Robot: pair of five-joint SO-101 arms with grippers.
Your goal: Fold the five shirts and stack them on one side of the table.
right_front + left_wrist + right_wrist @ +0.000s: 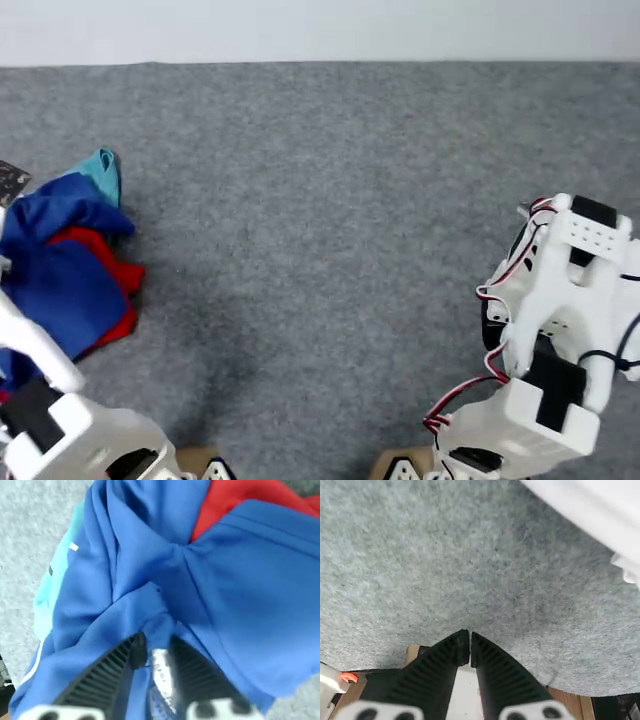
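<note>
High view: the shirts sit in a loose heap at the left edge of the grey-felted table (pixel 330 200), about halfway along that edge. Blue shirt (pixel 60 270) on top, red shirt (pixel 118 272) poking out from under it toward the table's middle, teal shirt (pixel 103 172) at the far end of the heap. My left arm (pixel 38 348) comes up from the near-left corner over the heap. My right arm (pixel 560 300) is folded up by the near-right corner, well apart from the shirts.

Left wrist view: left gripper (pixel 155 649) is clenched on a raised fold of the blue shirt (pixel 240 580); the cloth, with a white label (pixel 159 661), is pinched between the jaws. Red shirt (pixel 225 500) beyond the fold, teal shirt (pixel 55 580) off to one side, bare felt (pixel 25 510) past it.

Right wrist view: right gripper (pixel 470 642) has its jaws pressed together, tips touching, holding nothing. It hangs over the table's (pixel 445 555) near edge.
</note>
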